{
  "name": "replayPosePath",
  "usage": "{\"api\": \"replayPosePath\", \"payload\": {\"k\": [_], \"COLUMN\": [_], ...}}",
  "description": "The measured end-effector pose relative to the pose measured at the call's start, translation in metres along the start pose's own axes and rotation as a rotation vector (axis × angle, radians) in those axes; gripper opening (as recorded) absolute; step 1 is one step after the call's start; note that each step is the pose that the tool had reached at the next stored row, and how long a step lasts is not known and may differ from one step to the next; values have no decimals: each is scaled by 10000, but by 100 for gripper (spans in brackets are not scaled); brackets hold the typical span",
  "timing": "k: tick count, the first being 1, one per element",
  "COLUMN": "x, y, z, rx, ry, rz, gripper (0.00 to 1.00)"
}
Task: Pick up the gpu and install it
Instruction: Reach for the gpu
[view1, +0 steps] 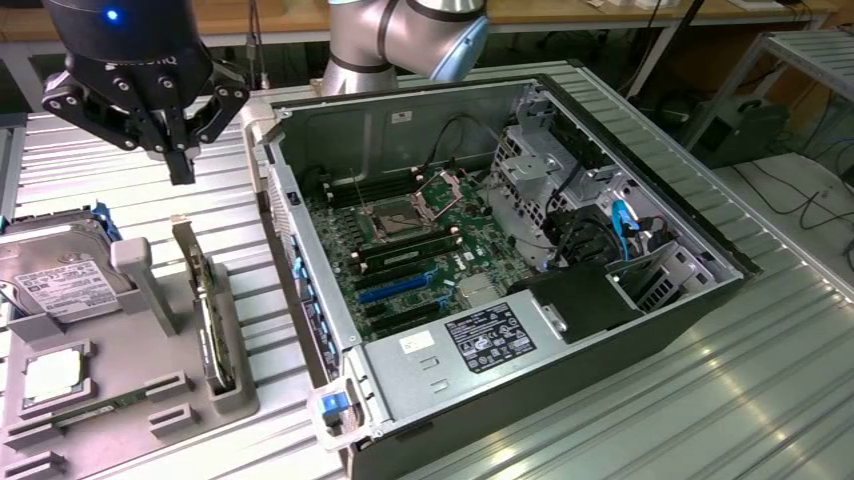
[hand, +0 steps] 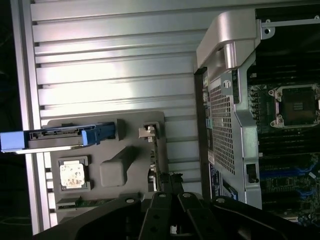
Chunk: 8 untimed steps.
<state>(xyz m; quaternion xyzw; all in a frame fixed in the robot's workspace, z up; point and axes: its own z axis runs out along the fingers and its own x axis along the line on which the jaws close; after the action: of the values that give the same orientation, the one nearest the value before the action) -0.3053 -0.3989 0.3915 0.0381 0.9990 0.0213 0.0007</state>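
Observation:
The gpu (view1: 210, 300) stands on its edge in a slot of the grey holder (view1: 160, 360), at the exterior view's left. It is a thin dark card with a silver bracket at its far end. In the wrist view the gpu (hand: 157, 155) shows edge-on, with its bracket (hand: 148, 132) at one end. My gripper (view1: 179, 172) hangs above the far end of the holder, fingers pressed together, shut on nothing and apart from the card. In the wrist view the dark fingers (hand: 170, 186) sit over the near end of the card.
The open computer case (view1: 400, 115) lies beside the holder, with the motherboard (view1: 414, 250) and blue slots (view1: 394, 290) exposed. A hard drive (view1: 60, 275), a processor (view1: 56, 372) and a green memory stick (view1: 100, 408) share the holder. Ribbed metal table (view1: 694, 400) all around.

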Motion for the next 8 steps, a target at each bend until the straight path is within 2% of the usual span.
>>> {"api": "replayPosePath", "payload": {"k": [8], "x": [128], "y": [-10], "z": [0], "rx": [2], "ry": [17], "rz": [1], "gripper": [11]}}
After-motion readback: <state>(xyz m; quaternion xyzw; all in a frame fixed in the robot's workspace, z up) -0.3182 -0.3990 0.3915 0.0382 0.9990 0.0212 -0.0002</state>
